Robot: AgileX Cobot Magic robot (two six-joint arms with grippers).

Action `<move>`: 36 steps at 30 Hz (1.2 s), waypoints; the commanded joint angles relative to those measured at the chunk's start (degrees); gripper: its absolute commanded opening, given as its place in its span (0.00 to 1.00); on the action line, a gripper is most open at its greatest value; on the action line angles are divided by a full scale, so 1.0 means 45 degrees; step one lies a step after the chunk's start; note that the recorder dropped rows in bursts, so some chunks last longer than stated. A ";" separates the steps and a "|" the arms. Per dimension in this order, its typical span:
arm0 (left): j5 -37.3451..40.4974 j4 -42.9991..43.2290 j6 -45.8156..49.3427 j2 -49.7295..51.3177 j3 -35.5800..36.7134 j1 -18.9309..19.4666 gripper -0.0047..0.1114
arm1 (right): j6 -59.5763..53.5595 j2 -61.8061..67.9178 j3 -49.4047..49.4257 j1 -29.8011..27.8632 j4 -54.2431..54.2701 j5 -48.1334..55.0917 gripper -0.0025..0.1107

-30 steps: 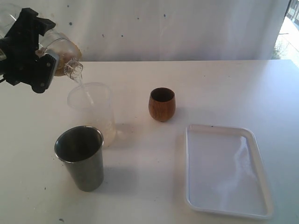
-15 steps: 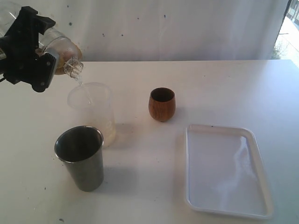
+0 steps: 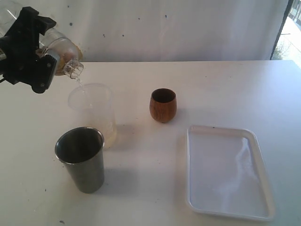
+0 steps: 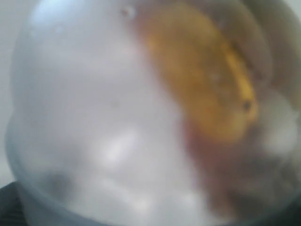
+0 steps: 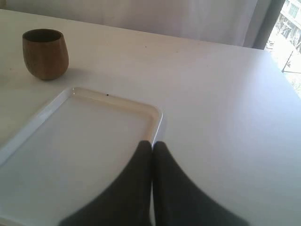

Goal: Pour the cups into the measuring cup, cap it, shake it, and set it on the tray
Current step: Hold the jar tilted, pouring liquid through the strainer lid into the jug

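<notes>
Three vessels stand on the white table [image 3: 225,89] in the exterior view, all off the left side of the tray [image 3: 225,174], which lies flat and holds nothing. We see the wooden cup [image 3: 163,106] nearest the tray, upright, just beyond its far left corner. The measuring cup [image 3: 94,115] stands upright well apart from the tray, farther left than the wooden cup, with a little pale liquid at its bottom; we cannot make out its marks. The steel tumbler [image 3: 84,162] is farthest from the tray, upright, its rim overlapping the measuring cup's base in this view, and we cannot tell whether the two touch. High at the far left from the tray, the left gripper [image 3: 44,49] is clamped around a clear bottle [image 3: 63,54], tipped so its mouth sits over the measuring cup, with a thin dribble below it. In the left wrist view we get mostly the bottle [image 4: 117,117], blurred and filling the picture, with amber liquid [image 4: 207,94] inside; dark parts of the jaws show at the bottom corners. In the right wrist view the right gripper [image 5: 152,147] hangs over the tray's [image 5: 117,100] rim with its fingers pressed together and nothing between them, and the wooden cup [image 5: 45,53] stands just past the tray's corner.
</notes>
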 commanded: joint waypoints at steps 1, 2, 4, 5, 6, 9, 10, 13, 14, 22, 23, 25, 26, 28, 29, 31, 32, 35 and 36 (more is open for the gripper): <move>-0.0698 -0.0293 0.0158 -0.0142 -0.0203 0.0036 0.04 | 0.0055 0.0000 0.0063 -0.0035 -0.0052 -0.0040 0.02; -0.0699 -0.0266 0.0158 -0.0142 -0.0203 0.0036 0.04 | 0.0055 0.0000 0.0063 -0.0035 -0.0052 -0.0040 0.02; -0.0723 -0.0207 0.0187 -0.0142 -0.0203 0.0036 0.04 | 0.0055 0.0000 0.0063 -0.0035 -0.0052 -0.0040 0.02; -0.0747 -0.0207 0.0187 -0.0142 -0.0203 0.0036 0.04 | 0.0055 0.0000 0.0063 -0.0035 -0.0052 -0.0040 0.02; -0.0774 -0.0207 0.0187 -0.0142 -0.0203 0.0036 0.04 | 0.0055 0.0000 0.0063 -0.0035 -0.0052 -0.0040 0.02; -0.0848 -0.0171 0.0187 -0.0142 -0.0203 0.0036 0.04 | 0.0055 0.0000 0.0063 -0.0035 -0.0052 -0.0040 0.02; -0.0848 -0.0139 0.0187 -0.0142 -0.0203 0.0036 0.04 | 0.0055 0.0000 0.0063 -0.0035 -0.0052 -0.0040 0.02; -0.0848 0.0095 0.0187 -0.0142 -0.0203 0.0013 0.04 | 0.0055 0.0000 0.0063 -0.0035 -0.0052 -0.0040 0.02; -0.0848 0.0095 0.0187 -0.0142 -0.0203 0.0013 0.04 | 0.0055 0.0000 0.0063 -0.0035 -0.0052 -0.0040 0.02; -0.1056 0.0091 0.0530 -0.0142 -0.0203 0.0013 0.04 | 0.0055 0.0000 0.0063 -0.0035 -0.0052 -0.0040 0.02; -0.1056 0.0091 0.0530 -0.0142 -0.0203 0.0013 0.04 | 0.0055 0.0000 0.0063 -0.0035 -0.0052 -0.0040 0.02; -0.1056 0.0091 0.0530 -0.0142 -0.0203 0.0013 0.04 | 0.0055 0.0000 0.0063 -0.0035 -0.0052 -0.0040 0.02; -0.1056 0.0091 0.0530 -0.0142 -0.0203 0.0013 0.04 | 0.0055 0.0000 0.0063 -0.0035 -0.0052 -0.0040 0.02; -0.1056 0.0091 0.0530 -0.0142 -0.0203 0.0013 0.04 | 0.0055 0.0000 0.0063 -0.0035 -0.0052 -0.0040 0.02; -0.1056 0.0091 0.0530 -0.0142 -0.0203 0.0013 0.04 | 0.0055 0.0000 0.0063 -0.0035 -0.0052 -0.0040 0.02; -0.1056 0.0091 0.0530 -0.0142 -0.0203 0.0013 0.04 | 0.0055 0.0000 0.0063 -0.0035 -0.0052 -0.0040 0.02; -0.1056 0.0091 0.0530 -0.0142 -0.0203 0.0013 0.04 | 0.0055 0.0000 0.0063 -0.0035 -0.0052 -0.0040 0.02; -0.1056 0.0091 0.0530 -0.0142 -0.0203 0.0013 0.04 | 0.0055 0.0000 0.0063 -0.0035 -0.0052 -0.0040 0.02; -0.1056 0.0091 0.0530 -0.0142 -0.0203 0.0013 0.04 | 0.0055 0.0000 0.0063 -0.0035 -0.0052 -0.0040 0.02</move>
